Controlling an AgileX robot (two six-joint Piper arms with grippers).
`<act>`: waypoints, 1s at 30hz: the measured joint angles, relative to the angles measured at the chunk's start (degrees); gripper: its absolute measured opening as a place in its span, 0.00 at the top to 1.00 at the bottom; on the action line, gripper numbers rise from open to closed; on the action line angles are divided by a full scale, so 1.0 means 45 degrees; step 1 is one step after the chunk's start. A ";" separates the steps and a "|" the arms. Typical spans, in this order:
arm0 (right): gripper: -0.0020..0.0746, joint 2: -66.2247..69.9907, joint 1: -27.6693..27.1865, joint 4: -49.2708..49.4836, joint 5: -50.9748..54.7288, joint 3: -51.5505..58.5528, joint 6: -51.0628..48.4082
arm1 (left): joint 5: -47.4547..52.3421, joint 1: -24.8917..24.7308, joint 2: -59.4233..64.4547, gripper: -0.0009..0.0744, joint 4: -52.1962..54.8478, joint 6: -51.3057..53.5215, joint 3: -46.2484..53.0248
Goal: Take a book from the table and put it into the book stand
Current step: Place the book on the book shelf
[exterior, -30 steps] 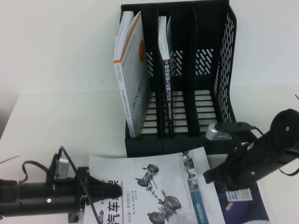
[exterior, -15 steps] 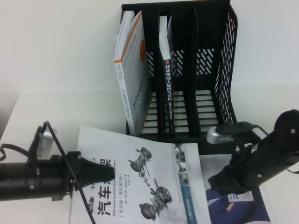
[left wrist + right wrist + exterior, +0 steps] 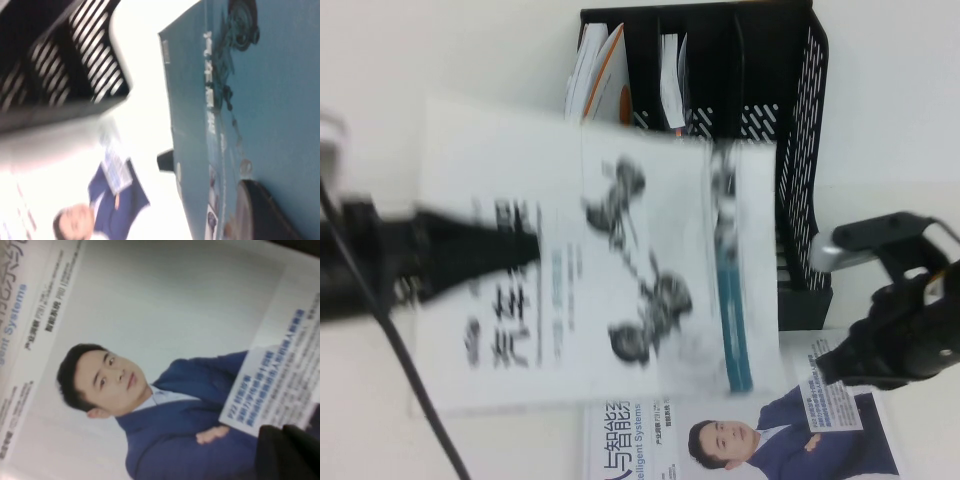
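The book (image 3: 620,250), white-covered with a grey car-suspension drawing and a teal band, hangs blurred in the air in front of the black book stand (image 3: 800,150). My left gripper (image 3: 525,250) is shut on its left edge, cover facing the camera. In the left wrist view one dark finger (image 3: 265,210) lies flat on the book's cover (image 3: 260,100), with the book stand (image 3: 50,65) beyond. My right gripper (image 3: 825,365) hovers at the right over another book, fingers (image 3: 287,450) together and holding nothing.
A book showing a suited man (image 3: 740,440) lies flat on the white table (image 3: 380,420) near the front edge. A white-and-orange book (image 3: 605,85) and a second book (image 3: 672,80) stand in the stand's left and middle slots. The book hides part of the right slot.
My left gripper has lifted the book off the table, up and toward the stand. The right arm has drawn back to the right, and lifting the white book has uncovered the suited-man book.
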 joint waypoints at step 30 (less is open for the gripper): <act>0.97 -0.5550 0.0000 -0.7309 0.3160 0.0117 0.7378 | -0.0193 -0.7092 1.0253 0.83 1.4247 -1.3955 -1.8093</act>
